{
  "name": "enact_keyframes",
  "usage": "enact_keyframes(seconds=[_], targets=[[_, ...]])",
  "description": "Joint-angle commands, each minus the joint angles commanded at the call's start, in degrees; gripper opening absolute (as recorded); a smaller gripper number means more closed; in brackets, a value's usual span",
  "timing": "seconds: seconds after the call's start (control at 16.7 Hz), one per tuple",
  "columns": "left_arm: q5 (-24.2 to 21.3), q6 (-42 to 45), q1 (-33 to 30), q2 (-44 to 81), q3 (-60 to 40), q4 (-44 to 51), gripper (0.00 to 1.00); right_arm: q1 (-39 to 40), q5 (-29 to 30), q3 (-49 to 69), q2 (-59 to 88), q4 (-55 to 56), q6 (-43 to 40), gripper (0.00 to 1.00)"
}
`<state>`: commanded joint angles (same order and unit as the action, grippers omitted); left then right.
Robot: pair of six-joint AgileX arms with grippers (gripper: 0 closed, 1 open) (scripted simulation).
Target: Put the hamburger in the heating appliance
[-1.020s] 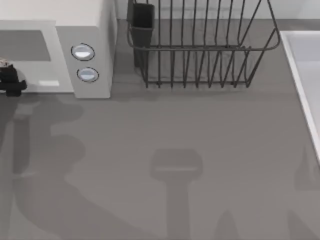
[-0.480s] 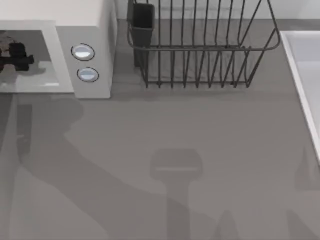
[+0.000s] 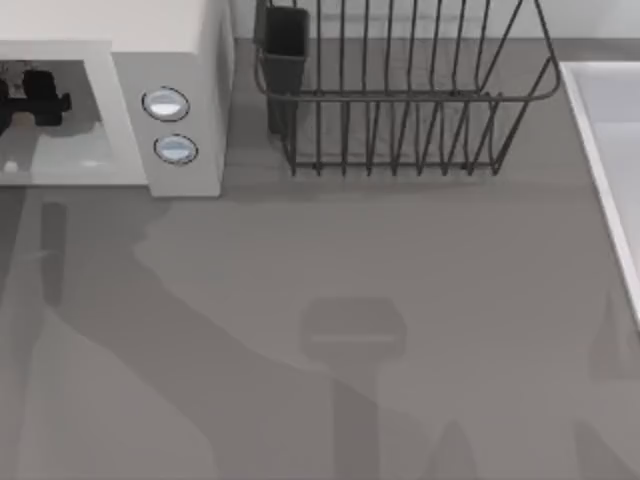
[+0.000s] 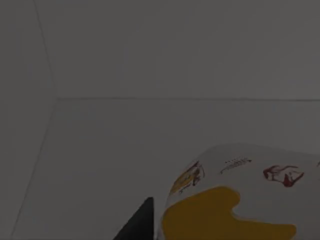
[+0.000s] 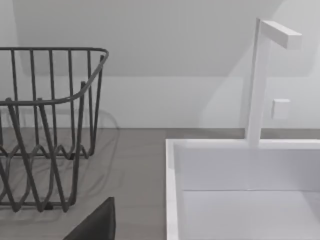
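top view: the left gripper (image 3: 30,95) is seen inside the grey hole of the microwave (image 3: 165,60), which stands at the far left corner of the tabletop (image 3: 400,300). the arm is reached in there so that the food can be set down on the microwave floor.

in the left wrist view, which is dim, the hamburger (image 4: 235,200) is seen very close up, in its white paper with a yellow mark. a dark finger (image 4: 137,225) is seen just beside it. the hamburger seems to be held, but how tight the claw is closed cannot be told for sure. whether the hamburger is resting on the floor cannot be told either.

compared with half a second ago, the left gripper is placed a little higher up in the top view, so it is a bit deeper in the microwave. a second ago it was at the front edge of the opening.

the right arm is parked; in its wrist view the black dish rack (image 5: 50,125) and the white sink (image 5: 240,170) are seen.
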<state>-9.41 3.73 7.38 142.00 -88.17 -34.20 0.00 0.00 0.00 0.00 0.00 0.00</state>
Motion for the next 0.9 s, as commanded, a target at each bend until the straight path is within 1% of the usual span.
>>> enact_keyframes(seconds=[0.3,0.9], targets=[[0.1,0.0,-0.1,0.6,-0.4,0.5,0.00,0.0,0.0,0.0,0.0,0.0,0.0,1.00],[0.1,0.0,-0.1,0.6,-0.4,0.5,0.75,0.0,0.0,0.0,0.0,0.0,0.0,1.00]])
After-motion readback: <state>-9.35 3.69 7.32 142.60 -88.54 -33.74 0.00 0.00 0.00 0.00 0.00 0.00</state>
